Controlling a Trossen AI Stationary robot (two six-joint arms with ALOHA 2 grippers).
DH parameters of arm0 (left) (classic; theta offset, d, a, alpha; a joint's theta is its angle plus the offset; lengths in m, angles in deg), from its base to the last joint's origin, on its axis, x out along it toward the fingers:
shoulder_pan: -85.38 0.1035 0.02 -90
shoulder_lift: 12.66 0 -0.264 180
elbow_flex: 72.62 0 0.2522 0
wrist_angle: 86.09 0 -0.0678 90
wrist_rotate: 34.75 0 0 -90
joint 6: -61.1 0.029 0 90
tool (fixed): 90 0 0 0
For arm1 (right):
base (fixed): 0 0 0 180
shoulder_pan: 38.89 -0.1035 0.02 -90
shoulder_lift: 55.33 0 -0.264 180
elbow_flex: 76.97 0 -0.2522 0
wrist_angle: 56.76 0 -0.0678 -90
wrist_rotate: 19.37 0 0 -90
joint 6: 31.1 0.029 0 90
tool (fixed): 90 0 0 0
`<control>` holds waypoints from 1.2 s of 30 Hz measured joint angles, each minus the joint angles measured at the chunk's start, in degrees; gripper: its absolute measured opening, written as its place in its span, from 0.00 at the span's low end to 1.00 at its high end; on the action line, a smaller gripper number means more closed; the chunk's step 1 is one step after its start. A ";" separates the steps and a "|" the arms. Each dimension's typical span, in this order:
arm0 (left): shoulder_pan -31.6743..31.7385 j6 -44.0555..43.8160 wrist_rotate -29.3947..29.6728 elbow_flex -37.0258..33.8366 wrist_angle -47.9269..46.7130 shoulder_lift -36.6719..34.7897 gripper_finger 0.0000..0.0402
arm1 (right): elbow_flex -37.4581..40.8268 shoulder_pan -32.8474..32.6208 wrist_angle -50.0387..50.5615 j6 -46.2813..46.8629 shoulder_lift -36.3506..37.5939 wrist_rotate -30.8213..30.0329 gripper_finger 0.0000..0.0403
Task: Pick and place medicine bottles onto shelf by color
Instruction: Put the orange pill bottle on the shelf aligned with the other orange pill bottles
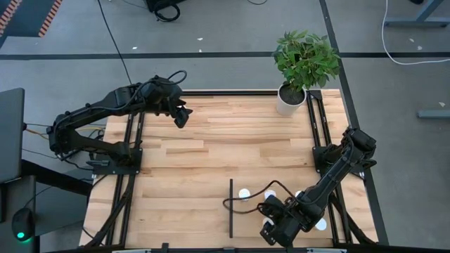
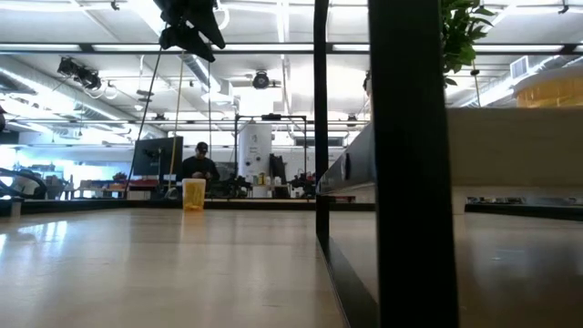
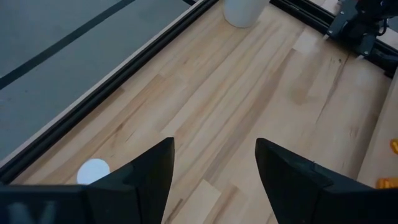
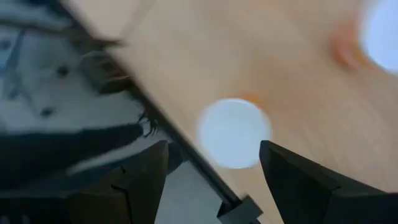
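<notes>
Overhead, the plank tabletop (image 1: pixel 211 151) carries the shelf (image 1: pixel 295 211), a light-wood panel at the near right, bounded on one side by a thin black strip (image 1: pixel 230 207). A potted plant (image 1: pixel 304 67) stands at the far right corner. The left arm waits over the far left of the table, its left gripper (image 1: pixel 181 116) raised with fingers spread wide and nothing between them. The right gripper (image 4: pixel 214 177) hangs low over the shelf's near edge, its fingers also parted wide and empty, directly above one white-capped medicine bottle (image 4: pixel 234 133) with an orange body showing beneath the cap. Other bottles, seen as white caps (image 1: pixel 244 194), stand close around it. Risk: the bottle sits just beside the table edge and among near neighbours, so an off-centre descent could tip it off the table or knock an adjacent bottle over.
</notes>
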 joint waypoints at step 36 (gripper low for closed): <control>-5.42 -3.23 -2.34 0.00 -2.18 -0.09 0.53 | 2.64 0.09 -4.98 -49.51 0.07 -4.15 0.84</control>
